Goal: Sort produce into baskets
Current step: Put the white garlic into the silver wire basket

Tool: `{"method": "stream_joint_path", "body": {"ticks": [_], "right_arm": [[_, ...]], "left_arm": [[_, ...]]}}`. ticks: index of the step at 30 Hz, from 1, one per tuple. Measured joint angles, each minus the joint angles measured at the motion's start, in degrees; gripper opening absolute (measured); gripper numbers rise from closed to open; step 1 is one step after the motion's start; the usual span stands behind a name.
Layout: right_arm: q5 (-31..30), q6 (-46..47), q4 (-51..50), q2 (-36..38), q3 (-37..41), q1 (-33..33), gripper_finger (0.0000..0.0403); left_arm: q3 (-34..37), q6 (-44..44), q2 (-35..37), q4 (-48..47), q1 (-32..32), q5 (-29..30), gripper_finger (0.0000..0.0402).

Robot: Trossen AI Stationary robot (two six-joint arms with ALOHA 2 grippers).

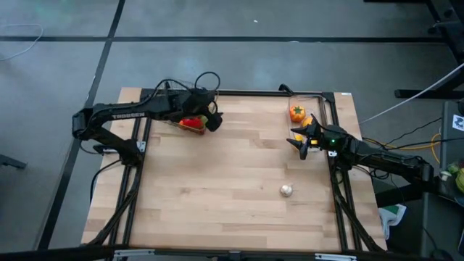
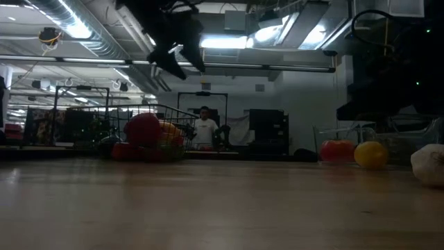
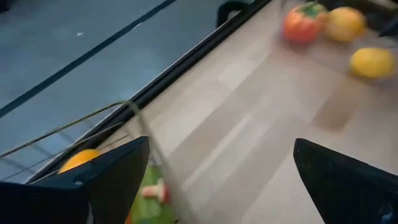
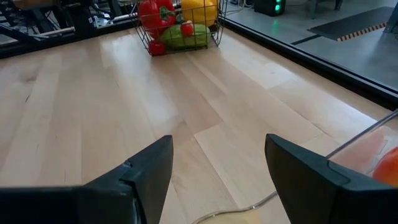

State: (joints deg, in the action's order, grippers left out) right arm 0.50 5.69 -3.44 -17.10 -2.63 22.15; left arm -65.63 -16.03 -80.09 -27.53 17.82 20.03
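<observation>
our open, empty right gripper (image 1: pixel 302 141) hovers nearer the lone garlic bulb (image 1: pixel 287 190), which lies toward the table's front edge.

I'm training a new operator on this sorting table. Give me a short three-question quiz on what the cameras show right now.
1. True or false: the garlic bulb already lies in a basket.
2. Over which container does the left gripper hang? A) the wire basket B) the clear bin C) neither
3. Fill in: both grippers, the right gripper included, hold ____.

Key: 1. False, it lies loose on the table, apart from both containers. 2. A. 3. Nothing; both stand open and empty.
</observation>
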Motion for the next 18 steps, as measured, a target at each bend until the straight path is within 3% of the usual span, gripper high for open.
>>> {"method": "stream_joint_path", "body": {"ticks": [14,18], "right_arm": [[0.00,0.00,0.17,0.00,-0.02,-0.02,0.0253],[0.00,0.00,0.20,0.00,-0.02,0.00,0.0253]], "left_arm": [[2.26,0.38,-0.17,16.41,-13.82,0.00,0.0395],[3.37,0.26,-0.55,16.92,-16.40,0.03,0.0395]]}}
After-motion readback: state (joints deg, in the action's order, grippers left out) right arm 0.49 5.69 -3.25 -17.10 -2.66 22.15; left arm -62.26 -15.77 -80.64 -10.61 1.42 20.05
